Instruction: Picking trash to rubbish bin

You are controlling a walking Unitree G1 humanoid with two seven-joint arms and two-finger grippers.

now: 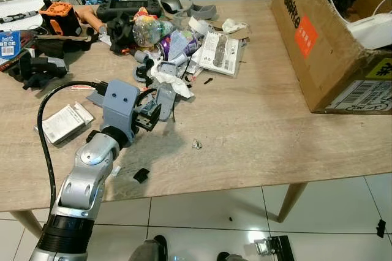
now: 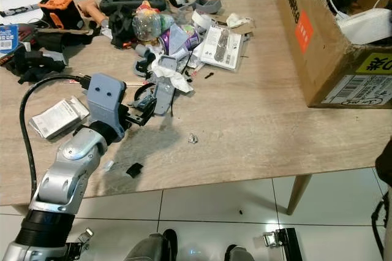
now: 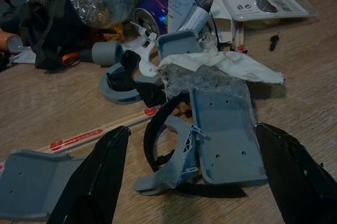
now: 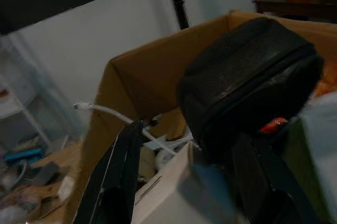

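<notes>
The cardboard box (image 1: 318, 46), standing on the wooden table (image 1: 263, 126), served as the rubbish bin and as the landmark for everything else. The right gripper (image 4: 184, 176) hung above the box's open top, its fingers open, a black case (image 4: 247, 82) beyond them; white items and a white cable already lay inside the box. That piece seemed to be in the box already.

Well away from the box, across a stretch of bare tabletop, the left gripper (image 3: 192, 176) hovered over the edge of the clutter pile (image 1: 177, 46) with its fingers spread wide and holding nothing. Between them on the table lay a grey plastic bracket (image 3: 224, 126) with a black ring (image 3: 158, 134) beside it and a crumpled white paper (image 3: 231, 63) just beyond.

Most of the work looked undone: a crushed bottle (image 1: 150, 28), a blister pack (image 1: 219, 52), a can, and small scraps nearer the table's front edge remained outside the box.
</notes>
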